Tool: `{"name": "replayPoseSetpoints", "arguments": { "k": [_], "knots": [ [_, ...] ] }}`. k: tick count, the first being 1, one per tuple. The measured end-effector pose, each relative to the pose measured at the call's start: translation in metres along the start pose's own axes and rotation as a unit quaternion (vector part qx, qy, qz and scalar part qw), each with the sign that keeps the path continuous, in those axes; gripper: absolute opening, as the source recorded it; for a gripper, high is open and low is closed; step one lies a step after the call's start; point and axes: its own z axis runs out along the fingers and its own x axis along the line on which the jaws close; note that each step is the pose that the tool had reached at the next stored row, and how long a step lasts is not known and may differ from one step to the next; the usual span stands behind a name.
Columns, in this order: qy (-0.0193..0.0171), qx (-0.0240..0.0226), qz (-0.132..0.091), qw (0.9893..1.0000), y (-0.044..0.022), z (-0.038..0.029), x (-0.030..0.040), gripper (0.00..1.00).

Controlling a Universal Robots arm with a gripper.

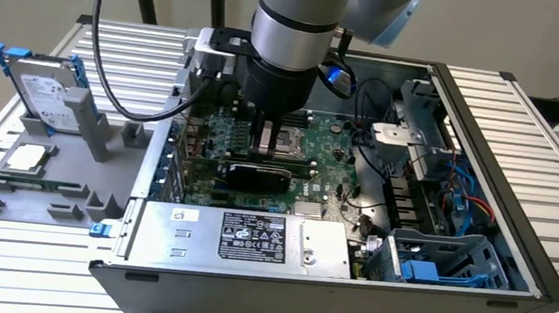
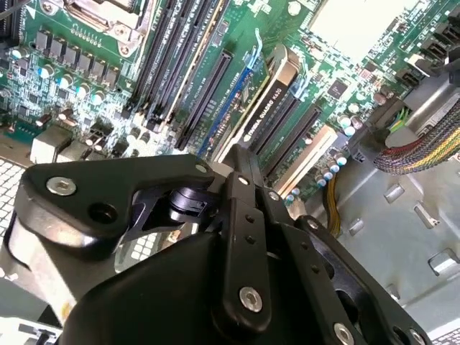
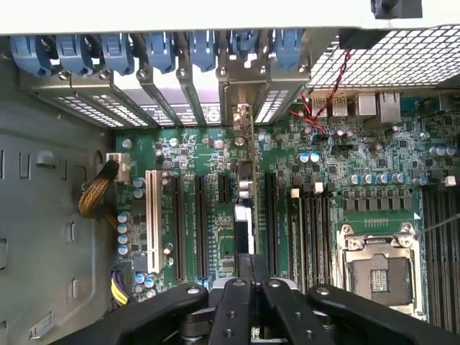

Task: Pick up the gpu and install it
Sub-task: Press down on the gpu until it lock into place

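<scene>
Exterior view looks down from high front at open computer case (image 1: 510, 298); both wrist views sit close above its motherboard (image 3: 345, 165).

Gpu (image 1: 260, 176) upright on edge, seated in motherboard slot.
</scene>
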Motion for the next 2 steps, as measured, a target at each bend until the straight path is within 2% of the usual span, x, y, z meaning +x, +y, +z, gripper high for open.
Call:
{"name": "replayPoseSetpoints", "arguments": {
  "k": [2],
  "knots": [
    [0.0000,0.0000,0.000,1.0000,0.0000,0.0000,0.0000,0.00]
  ]
}}
